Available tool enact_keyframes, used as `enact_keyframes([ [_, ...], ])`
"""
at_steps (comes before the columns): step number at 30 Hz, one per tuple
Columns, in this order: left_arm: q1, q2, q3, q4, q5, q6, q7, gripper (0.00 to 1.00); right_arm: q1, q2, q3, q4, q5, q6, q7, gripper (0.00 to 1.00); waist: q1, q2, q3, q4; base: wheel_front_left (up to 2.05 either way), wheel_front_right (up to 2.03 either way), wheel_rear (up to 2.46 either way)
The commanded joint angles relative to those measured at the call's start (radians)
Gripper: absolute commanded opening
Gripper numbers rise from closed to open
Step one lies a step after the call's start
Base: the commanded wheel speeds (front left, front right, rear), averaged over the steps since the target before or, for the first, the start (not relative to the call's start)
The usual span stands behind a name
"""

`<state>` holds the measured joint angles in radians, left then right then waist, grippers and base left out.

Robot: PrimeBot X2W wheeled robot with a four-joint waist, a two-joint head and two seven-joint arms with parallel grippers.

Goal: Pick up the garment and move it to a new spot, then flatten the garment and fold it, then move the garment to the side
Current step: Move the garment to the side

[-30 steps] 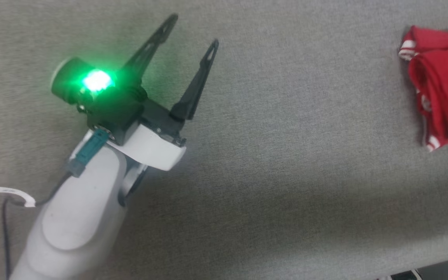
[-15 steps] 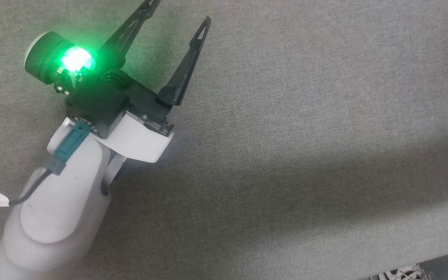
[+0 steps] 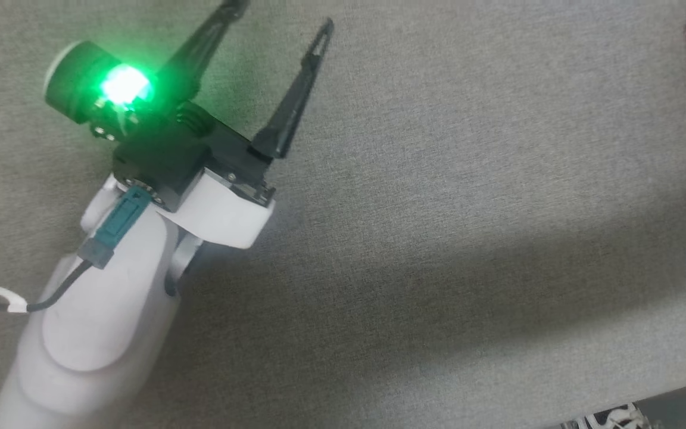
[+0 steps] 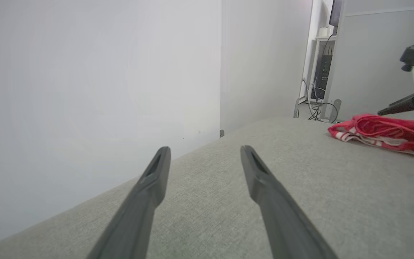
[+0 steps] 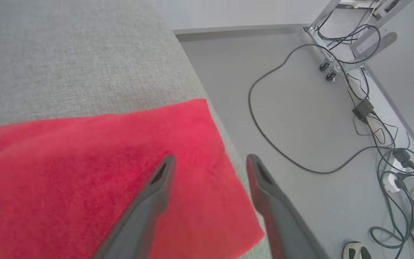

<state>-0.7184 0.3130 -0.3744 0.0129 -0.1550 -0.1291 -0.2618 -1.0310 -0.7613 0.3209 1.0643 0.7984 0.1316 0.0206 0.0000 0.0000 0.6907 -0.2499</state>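
Both jaws spread | right jaws above garment (image 5: pixel 67 180) | garment on grey surface (image 3: pixel 438 179)

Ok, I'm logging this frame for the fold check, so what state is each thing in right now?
Bright red soft fabric T-shirt with white striped trim: folded in layers, lying at the edge of the grey fabric surface.
Left end effector: open, empty, over bare surface.
Right end effector: open, empty, over the T-shirt's corner.
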Motion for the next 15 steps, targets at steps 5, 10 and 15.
enact_keyframes([
  [5,0.060,-0.024,0.019,0.011,-0.024,-0.001,-0.004,1.00,0.014,-0.016,0.056,-0.041,0.024,-0.002,-0.026,1.00,0.0000,0.0000,-0.095,0.028,0.00,0.00,0.00],
  [10,0.137,-0.060,0.049,0.033,-0.031,-0.001,-0.004,1.00,0.039,-0.029,0.127,-0.111,0.042,-0.002,-0.037,1.00,0.0000,0.0000,-0.179,0.067,0.00,0.00,0.00],
  [15,0.219,-0.086,0.084,0.069,-0.032,-0.001,-0.004,1.00,0.074,-0.008,0.200,-0.198,0.041,-0.002,-0.082,1.00,0.0000,0.0000,-0.251,0.108,0.00,0.00,0.00],
])
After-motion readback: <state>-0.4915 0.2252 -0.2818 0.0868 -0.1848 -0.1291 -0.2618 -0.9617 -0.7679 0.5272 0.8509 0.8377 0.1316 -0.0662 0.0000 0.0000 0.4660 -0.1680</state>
